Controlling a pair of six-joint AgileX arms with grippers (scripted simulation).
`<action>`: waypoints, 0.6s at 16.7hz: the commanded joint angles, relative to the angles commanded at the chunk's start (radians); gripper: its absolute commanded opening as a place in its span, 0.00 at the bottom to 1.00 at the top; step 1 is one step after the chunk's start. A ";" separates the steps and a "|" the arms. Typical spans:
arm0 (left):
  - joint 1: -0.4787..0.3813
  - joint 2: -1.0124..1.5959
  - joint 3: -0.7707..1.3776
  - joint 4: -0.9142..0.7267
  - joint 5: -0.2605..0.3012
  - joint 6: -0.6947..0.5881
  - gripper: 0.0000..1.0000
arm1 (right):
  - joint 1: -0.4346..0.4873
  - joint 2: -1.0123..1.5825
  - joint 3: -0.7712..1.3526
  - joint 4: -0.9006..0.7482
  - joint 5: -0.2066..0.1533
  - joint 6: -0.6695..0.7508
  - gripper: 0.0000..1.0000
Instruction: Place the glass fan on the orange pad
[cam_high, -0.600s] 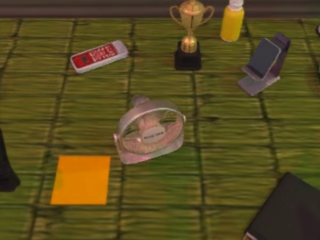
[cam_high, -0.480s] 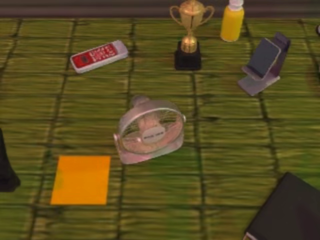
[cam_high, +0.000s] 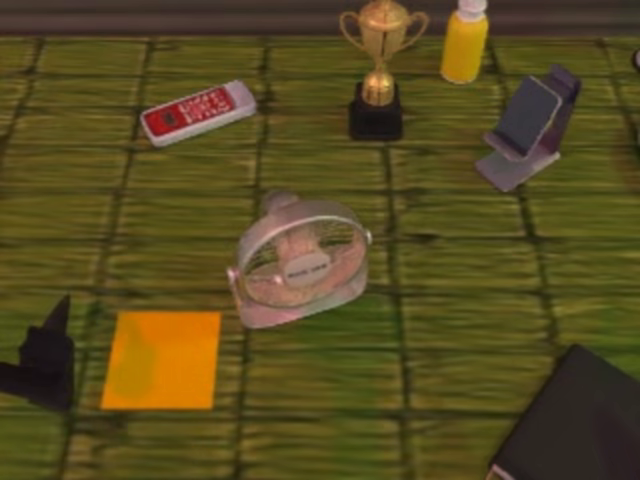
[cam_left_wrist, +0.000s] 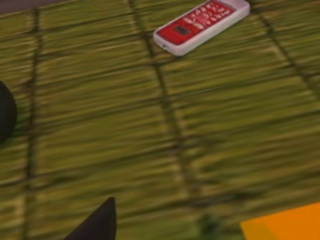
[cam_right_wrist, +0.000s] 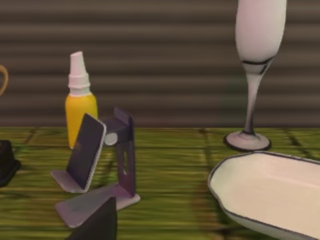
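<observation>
Green slatted bench (cam_high: 450, 330): round translucent glass fan (cam_high: 300, 262) upright; flat orange pad (cam_high: 162, 360) adjacent. Left gripper (cam_high: 45, 355), fingers' state indeterminable, should approach the fan's rim squarely.

matte black left claw (cam_high: 45, 350) with pointed fingertips.

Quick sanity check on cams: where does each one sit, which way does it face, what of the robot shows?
Top: overhead, looking down at glass fan, orange pad; left gripper beside the pad, black object in the corner.
Left wrist: faces the mat, red remote, the pad's corner; one dark fingertip shows.
Right wrist: faces the back wall, phone stand, yellow bottle; one fingertip.
Shared: remote, pad, bottle.
</observation>
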 joint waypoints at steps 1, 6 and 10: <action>-0.028 0.079 0.078 -0.072 0.005 0.025 1.00 | 0.000 0.000 0.000 0.000 0.000 0.000 1.00; -0.175 0.514 0.580 -0.429 0.031 0.150 1.00 | 0.000 0.000 0.000 0.000 0.000 0.000 1.00; -0.287 0.886 1.046 -0.679 0.039 0.246 1.00 | 0.000 0.000 0.000 0.000 0.000 0.000 1.00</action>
